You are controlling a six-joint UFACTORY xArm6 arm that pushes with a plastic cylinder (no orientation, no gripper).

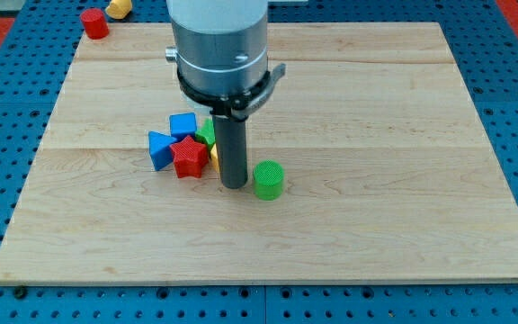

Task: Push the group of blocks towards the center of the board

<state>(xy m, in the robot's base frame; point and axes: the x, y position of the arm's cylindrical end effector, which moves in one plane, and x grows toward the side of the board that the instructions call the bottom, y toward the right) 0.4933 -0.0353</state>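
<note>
My tip [234, 184] rests on the board just right of a cluster of blocks and just left of a green cylinder [268, 179]. The cluster holds a red star block [189, 157], a blue triangular block [159, 149], a blue cube [183, 126], a green block [207, 133] and a yellow block [214, 157], both partly hidden behind the rod. The green cylinder stands apart from the cluster, on the view's right of the rod.
A red cylinder [94, 22] stands on the wooden board's corner at the view's top left, and a yellow block lies off the board, on the blue pegboard. The arm's wide body [218, 45] hides part of the board's top middle.
</note>
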